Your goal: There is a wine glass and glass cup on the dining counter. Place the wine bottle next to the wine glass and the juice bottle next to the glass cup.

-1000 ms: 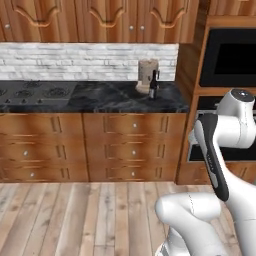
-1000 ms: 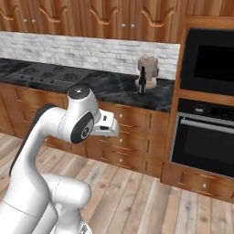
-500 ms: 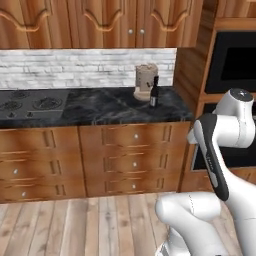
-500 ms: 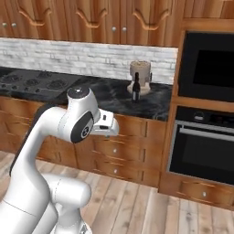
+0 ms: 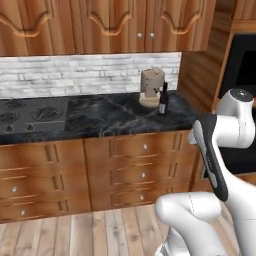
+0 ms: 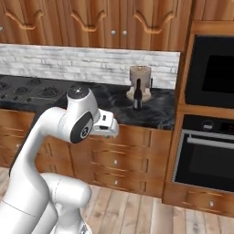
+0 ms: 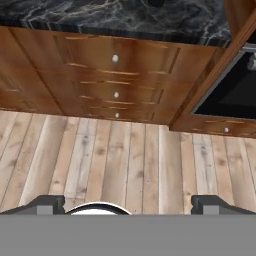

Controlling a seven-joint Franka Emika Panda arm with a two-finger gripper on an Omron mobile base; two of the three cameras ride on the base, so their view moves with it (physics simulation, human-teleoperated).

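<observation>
Across the upper half of both base views runs a wall of wood cabinets [image 5: 100, 25] above a pale brick backsplash [image 5: 75, 75]. Below it a black marble-veined bench [image 5: 110, 117] crosses the middle of the frame, with wood drawers [image 5: 142, 170] under it and a plank floor [image 5: 75, 232] along the bottom. A gas hob [image 5: 30, 115] is set into the bench at the left edge of the left base view. The right base view adds what the left one cuts off: a built-in oven [image 6: 205, 155] at the right, with a dark microwave [image 6: 212, 71] above it.

The white arm [image 6: 50, 151] fills the lower left of the right base view and the lower right of the left one, its hand held level with the top drawers. The jaws [image 7: 127, 204] stand wide apart and hold nothing; in the hand view their two dark tips sit at the bottom corners, looking down at the floor and drawers.

The wine bottle [image 5: 163, 99] stands upright on the bench, right of centre in the left base view, touching or just in front of a tan coffee machine [image 5: 151, 86]. It lies well apart from the jaws, above and beyond them. Its pale label is too small to read.
</observation>
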